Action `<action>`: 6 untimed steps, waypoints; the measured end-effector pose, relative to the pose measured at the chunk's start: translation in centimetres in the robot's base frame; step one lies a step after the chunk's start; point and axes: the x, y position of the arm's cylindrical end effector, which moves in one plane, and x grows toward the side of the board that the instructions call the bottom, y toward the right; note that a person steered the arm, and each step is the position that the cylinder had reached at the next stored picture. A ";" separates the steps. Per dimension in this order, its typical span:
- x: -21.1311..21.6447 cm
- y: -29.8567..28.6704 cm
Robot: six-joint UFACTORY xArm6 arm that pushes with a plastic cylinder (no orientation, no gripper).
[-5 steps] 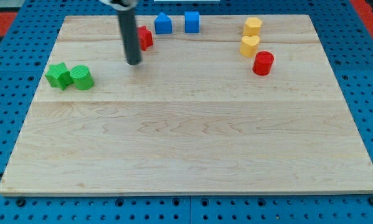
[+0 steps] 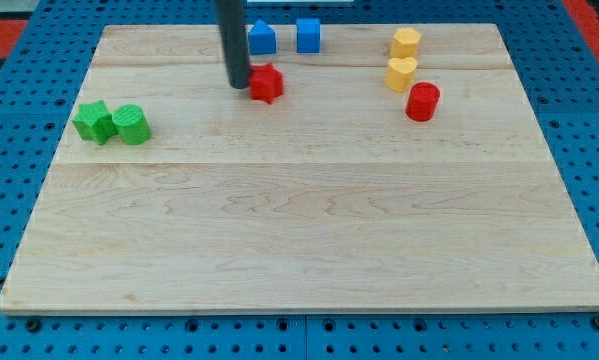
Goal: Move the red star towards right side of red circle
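The red star (image 2: 267,83) lies on the wooden board near the view's top, left of centre. My tip (image 2: 239,84) is right against the star's left side. The red circle (image 2: 422,101), a short cylinder, stands far to the star's right, near the view's top right, just below two yellow blocks.
A blue block with a peaked top (image 2: 263,38) and a blue cube (image 2: 309,35) sit above the star. A yellow block (image 2: 406,42) and a yellow heart (image 2: 401,73) stand above the red circle. A green star (image 2: 94,121) and a green cylinder (image 2: 132,124) sit at the view's left.
My tip moved right and slightly up, and the red star slid right and down from beside the blue blocks.
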 end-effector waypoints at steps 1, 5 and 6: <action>-0.9 0.9; 4.6 14.8; 8.5 15.3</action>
